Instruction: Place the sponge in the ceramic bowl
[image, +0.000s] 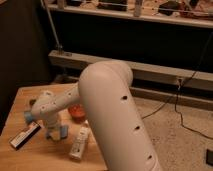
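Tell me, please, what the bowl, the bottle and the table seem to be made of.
Bowl: probably glazed ceramic; orange-red, seems glossy.
Bottle: likely plastic; plain white, dull surface, lying down.
Table: wood or wood veneer; warm tan, grain not clear.
The pincer hangs low over the table, to the picture's left of the bowl.

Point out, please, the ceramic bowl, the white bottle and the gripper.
ceramic bowl (76, 111), camera view, orange-red inside
white bottle (80, 143), camera view, middle of body
gripper (55, 132), camera view, its tip, down left of the bottle
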